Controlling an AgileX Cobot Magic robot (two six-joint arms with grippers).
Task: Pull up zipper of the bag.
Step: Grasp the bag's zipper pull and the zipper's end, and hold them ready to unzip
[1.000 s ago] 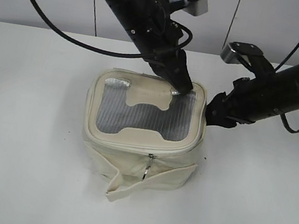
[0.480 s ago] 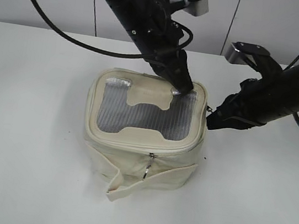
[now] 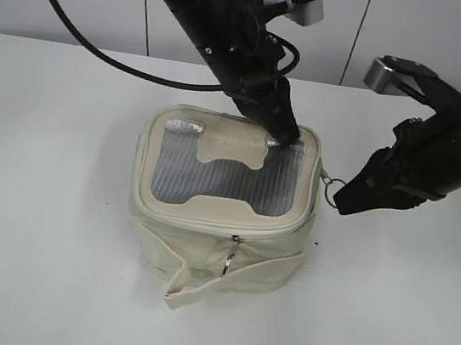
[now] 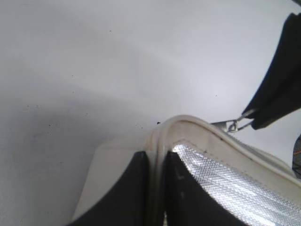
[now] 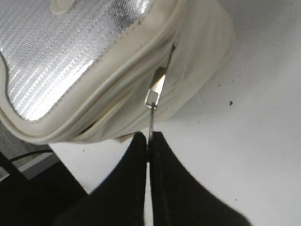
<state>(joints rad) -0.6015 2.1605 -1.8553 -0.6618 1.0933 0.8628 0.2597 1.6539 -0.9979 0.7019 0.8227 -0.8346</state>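
The cream-white bag point(image 3: 204, 237) stands mid-table, its grey mesh lid panel point(image 3: 221, 176) facing up. The zipper point(image 3: 223, 224) runs round the lid edge. One silver slider with a ring pull point(image 3: 229, 256) hangs at the bag's front. My left gripper point(image 3: 285, 137) is shut on the lid's rim at the back right corner; the left wrist view shows its jaws point(image 4: 156, 162) pinching the cream rim point(image 4: 157, 141). My right gripper point(image 3: 340, 197) is shut on the ring pull point(image 3: 330, 184) of the right-side slider point(image 5: 153, 95), pull taut between the fingertips point(image 5: 149, 137).
A loose cream strap point(image 3: 206, 285) lies on the white table point(image 3: 40, 240) at the bag's front. A pale wall point(image 3: 90, 7) runs behind the table. The right gripper point(image 4: 277, 89) shows in the left wrist view beside the bag's corner.
My right gripper has moved right and away from the bag's side, drawing the ring pull out taut. The left arm and the bag have stayed in place.
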